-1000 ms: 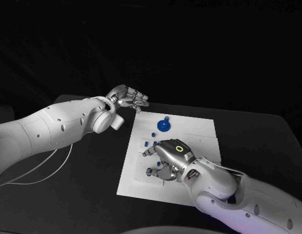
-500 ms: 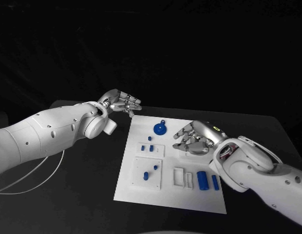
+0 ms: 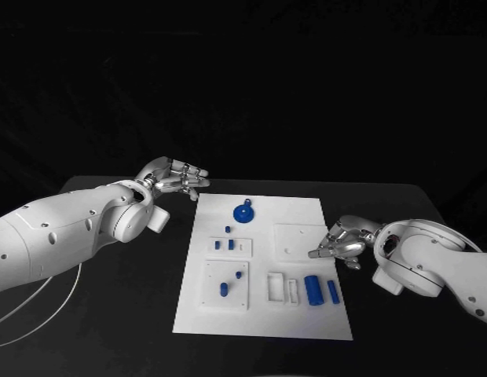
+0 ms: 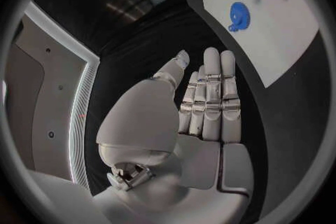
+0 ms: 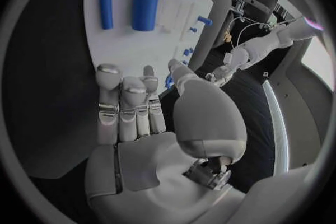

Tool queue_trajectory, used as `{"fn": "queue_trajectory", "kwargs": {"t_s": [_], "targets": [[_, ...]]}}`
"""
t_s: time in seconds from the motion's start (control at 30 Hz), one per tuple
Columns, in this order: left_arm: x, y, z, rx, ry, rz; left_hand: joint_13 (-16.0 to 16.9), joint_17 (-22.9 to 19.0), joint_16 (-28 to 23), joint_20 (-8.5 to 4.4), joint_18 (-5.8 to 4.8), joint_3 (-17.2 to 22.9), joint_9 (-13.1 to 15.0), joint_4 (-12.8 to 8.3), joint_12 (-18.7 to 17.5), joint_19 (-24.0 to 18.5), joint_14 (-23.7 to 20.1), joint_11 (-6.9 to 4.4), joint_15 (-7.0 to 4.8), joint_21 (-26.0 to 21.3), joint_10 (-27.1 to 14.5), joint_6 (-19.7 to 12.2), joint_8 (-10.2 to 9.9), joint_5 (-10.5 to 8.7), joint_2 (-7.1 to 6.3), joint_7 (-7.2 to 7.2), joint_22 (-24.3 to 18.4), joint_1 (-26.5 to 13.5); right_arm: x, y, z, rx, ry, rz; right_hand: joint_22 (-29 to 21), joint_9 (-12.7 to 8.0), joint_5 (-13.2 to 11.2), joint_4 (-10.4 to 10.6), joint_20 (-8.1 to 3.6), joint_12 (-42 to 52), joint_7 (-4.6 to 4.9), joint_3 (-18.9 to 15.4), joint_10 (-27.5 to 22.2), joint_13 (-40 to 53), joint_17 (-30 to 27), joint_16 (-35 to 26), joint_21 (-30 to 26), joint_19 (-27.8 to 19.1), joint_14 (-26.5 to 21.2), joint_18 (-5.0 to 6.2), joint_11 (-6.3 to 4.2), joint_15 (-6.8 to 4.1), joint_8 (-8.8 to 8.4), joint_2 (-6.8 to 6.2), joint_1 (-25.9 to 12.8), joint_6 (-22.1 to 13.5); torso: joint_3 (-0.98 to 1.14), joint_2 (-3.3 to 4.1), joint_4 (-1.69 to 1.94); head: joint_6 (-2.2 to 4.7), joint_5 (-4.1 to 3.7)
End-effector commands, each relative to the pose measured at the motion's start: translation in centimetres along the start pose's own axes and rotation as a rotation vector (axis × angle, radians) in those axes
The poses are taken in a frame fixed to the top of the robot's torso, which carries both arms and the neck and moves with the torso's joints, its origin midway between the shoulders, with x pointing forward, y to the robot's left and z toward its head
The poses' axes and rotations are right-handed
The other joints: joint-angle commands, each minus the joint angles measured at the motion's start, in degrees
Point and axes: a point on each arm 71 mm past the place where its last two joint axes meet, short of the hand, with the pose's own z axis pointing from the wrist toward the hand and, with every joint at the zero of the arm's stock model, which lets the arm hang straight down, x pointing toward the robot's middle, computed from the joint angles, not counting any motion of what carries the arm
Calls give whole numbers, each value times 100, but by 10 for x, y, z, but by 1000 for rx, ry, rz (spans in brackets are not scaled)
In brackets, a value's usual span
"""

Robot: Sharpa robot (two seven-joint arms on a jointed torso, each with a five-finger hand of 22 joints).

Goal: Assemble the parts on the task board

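Observation:
The white task board (image 3: 261, 318) lies in the middle of the black table. A blue toothed disc (image 3: 243, 212) sits near its far edge, with small blue pegs (image 3: 231, 245) in the left-hand blocks. Two blue cylinders (image 3: 312, 288) lie side by side near the front right. My left hand (image 3: 173, 179) hovers off the board's far left corner, holding nothing, fingers straight in the left wrist view (image 4: 203, 101). My right hand (image 3: 343, 244) is at the board's right edge, fingers partly curled and holding nothing (image 5: 136, 117). The right wrist view shows the cylinders (image 5: 145, 7) beyond its fingertips.
A white cable (image 3: 40, 310) loops on the table below my left arm. Black table surface (image 3: 402, 330) borders the board on both sides. A flat white plate with small holes lies just left of my right hand.
My right hand has moved from over the board's near middle out to its right edge, uncovering the cylinders and pegs. The left hand has stayed by the far left corner. The camera shifted.

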Motion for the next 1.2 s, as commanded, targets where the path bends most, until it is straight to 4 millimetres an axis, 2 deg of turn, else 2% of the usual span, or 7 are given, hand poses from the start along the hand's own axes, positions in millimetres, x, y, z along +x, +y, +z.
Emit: {"fn": "queue_trajectory", "kwargs": {"t_s": [0.03,0.17,0.27,0.33,0.37,0.77,1.2], "targets": [[0,2,-3,12,-28,-45,9,8,-25,-21,-38,-2,-1,33,-16,6,27,8,-27,-8,26,10,-15,-25,-19,-48,-21,-55,11,-14,-3,162,178,-53,69,189,105,257,44,86,-42,-346,88,228,183,37,61,224,40,-44,2,4,5,62,72,-26,4,-75,-36,-43,-34],[1,5,-6,6,-26,-52,10,9,-24,-18,-38,-23,-1,68,-15,15,36,13,-25,-8,5,10,-15,-27,-31,-48,-67,-69,14,-15,-5,195,204,-78,210,457,64,540,44,113,-51,-519,192,478,402,32,171,251,83,-47,-10,-3,2,41,86,-24,2,-100,-42,-69,-27],[2,7,-7,4,-24,-53,9,9,-25,-16,-38,-38,-2,85,-17,21,37,18,-21,-7,-15,-2,-19,-30,-38,-47,-90,-71,18,-13,-7,200,222,-91,278,514,388,482,39,139,-50,-806,216,560,463,36,280,268,97,-56,-2,-3,5,145,53,-47,-1,-109,-45,-87,-24],[2,7,-7,3,-23,-54,9,8,-26,-16,-38,-44,-2,89,-16,23,37,16,-21,-5,-24,-25,-20,-33,-40,-58,-96,-69,21,-11,-8,200,229,-104,366,550,727,156,41,138,-53,-1399,224,621,507,31,409,275,105,-73,-4,-1,1,454,4,-73,-5,-111,-47,-112,-18],[2,8,-7,2,-22,-54,9,9,-25,-16,-38,-49,-1,93,-17,23,39,19,-21,-5,-30,-29,-18,-34,-44,-56,-100,-71,22,-10,-8,201,230,-113,447,603,726,-284,32,83,-55,-2116,244,700,567,-10,402,280,120,-79,-13,-6,-1,898,-18,-94,-7,-113,-46,-119,-22],[1,10,-9,-4,-21,-53,9,9,-25,-13,-37,-84,0,123,-16,31,44,24,-18,-3,-56,-32,-14,-36,-43,-56,-138,-66,33,-9,-10,213,251,-189,469,577,673,-181,42,66,-47,-2024,254,738,609,-6,385,287,130,-76,0,-2,-6,870,-119,-118,-20,-104,-46,-198,-37],[3,10,-8,-7,-7,-56,10,8,-26,-10,-37,-109,-1,153,-15,35,45,27,-15,-1,-64,-38,-15,-38,-34,-54,-166,-67,55,-1,-1,196,229,-184,490,235,629,-83,72,29,18,-2032,235,773,624,-47,376,292,135,-51,42,29,0,749,-108,-274,-12,-92,-33,-222,-22]]}}
